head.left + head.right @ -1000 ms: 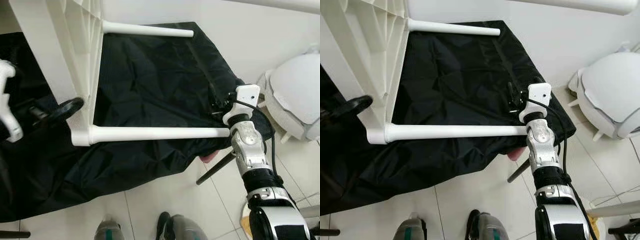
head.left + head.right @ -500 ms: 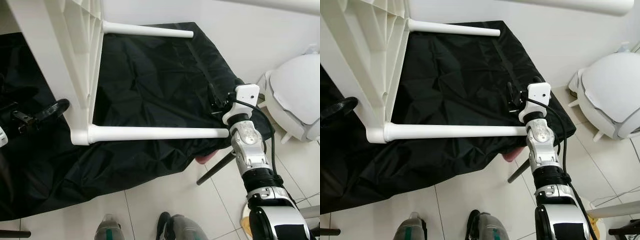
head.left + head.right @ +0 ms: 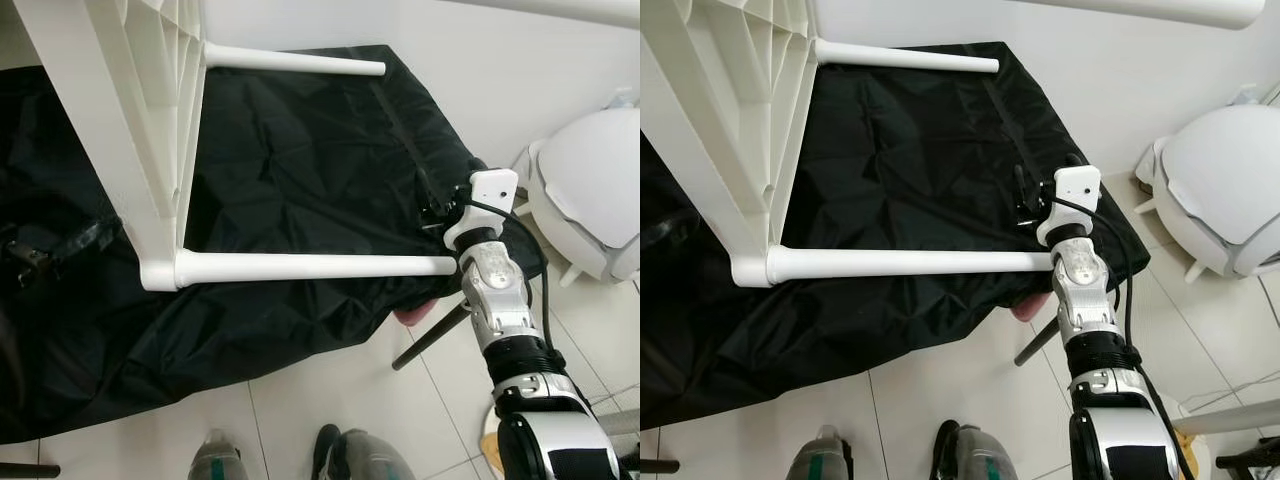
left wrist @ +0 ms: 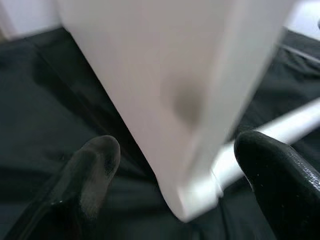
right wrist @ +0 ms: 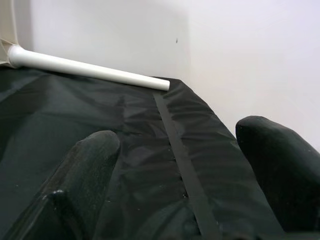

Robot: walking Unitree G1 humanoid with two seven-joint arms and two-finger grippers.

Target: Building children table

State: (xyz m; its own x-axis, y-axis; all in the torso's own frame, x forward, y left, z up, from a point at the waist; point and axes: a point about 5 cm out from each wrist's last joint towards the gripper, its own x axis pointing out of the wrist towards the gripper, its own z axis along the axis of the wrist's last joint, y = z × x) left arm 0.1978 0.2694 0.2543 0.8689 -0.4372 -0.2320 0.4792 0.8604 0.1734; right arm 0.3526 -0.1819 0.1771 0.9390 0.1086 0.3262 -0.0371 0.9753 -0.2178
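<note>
White plastic children's table (image 3: 130, 130) tipped on its side on black crinkled cloth (image 3: 300, 170).
Left gripper (image 4: 175, 165) spread wide, holding nothing, table corner between its fingers; right gripper (image 5: 175, 165) likewise wide and empty over the cloth, beside the near round leg (image 3: 315, 266).

Right gripper (image 5: 175, 185) fingers spread wide apart, nothing between them. One black fingertip (image 5: 87, 170) on one side of frame, the other at the opposite edge. Both hang over a black cloth (image 5: 125, 145), wrinkled, with a flat sewn strip (image 5: 182, 170) running along it. Past the cloth's far edge: a white table leg (image 5: 85, 70) lying horizontal against a plain white wall (image 5: 225, 55), one end joined to a white table corner (image 5: 7, 30).
</note>
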